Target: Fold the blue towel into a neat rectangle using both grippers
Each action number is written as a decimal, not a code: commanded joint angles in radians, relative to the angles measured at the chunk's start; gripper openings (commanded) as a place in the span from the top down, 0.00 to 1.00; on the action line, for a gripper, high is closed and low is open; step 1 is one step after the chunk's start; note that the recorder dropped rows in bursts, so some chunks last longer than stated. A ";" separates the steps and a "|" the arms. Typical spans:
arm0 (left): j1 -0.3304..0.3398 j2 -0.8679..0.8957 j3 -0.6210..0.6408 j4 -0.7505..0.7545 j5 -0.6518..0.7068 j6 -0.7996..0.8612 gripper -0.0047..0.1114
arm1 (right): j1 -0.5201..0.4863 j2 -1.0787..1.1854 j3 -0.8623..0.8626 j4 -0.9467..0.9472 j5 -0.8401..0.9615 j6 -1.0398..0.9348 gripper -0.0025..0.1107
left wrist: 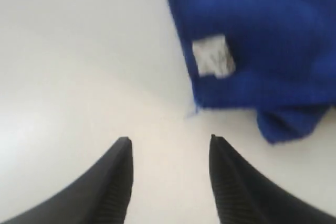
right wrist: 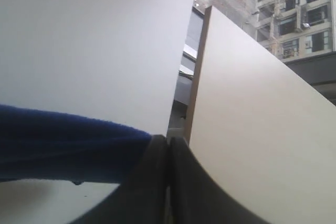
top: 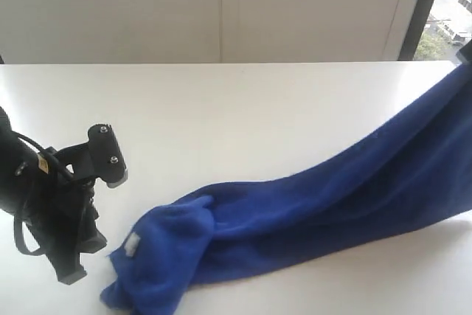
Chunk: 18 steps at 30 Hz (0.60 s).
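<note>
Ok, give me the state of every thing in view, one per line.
blue towel, not folded: one end bunched on the table, the other lifted toward the right
white tag, exposed on the bunched end
left hand, open, empty, beside the bunched end
right hand, shut on the blue towel

The blue towel, deep royal plush, stretches as a long sagging band. One end lies bunched on the counter, its white tag showing. The other end rises, pinched in the closed right hand. The left hand gapes empty just beside the bunched end.
</note>
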 commanded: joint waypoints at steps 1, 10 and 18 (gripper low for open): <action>0.000 -0.013 0.008 -0.073 0.019 -0.008 0.51 | -0.016 0.028 0.005 -0.057 -0.021 0.054 0.98; 0.002 0.051 -0.053 -0.386 0.076 0.106 0.51 | -0.016 0.036 0.005 -0.025 -0.043 0.054 0.98; 0.083 0.227 -0.119 -0.795 0.193 0.312 0.51 | -0.016 0.036 0.005 -0.004 -0.032 0.054 0.98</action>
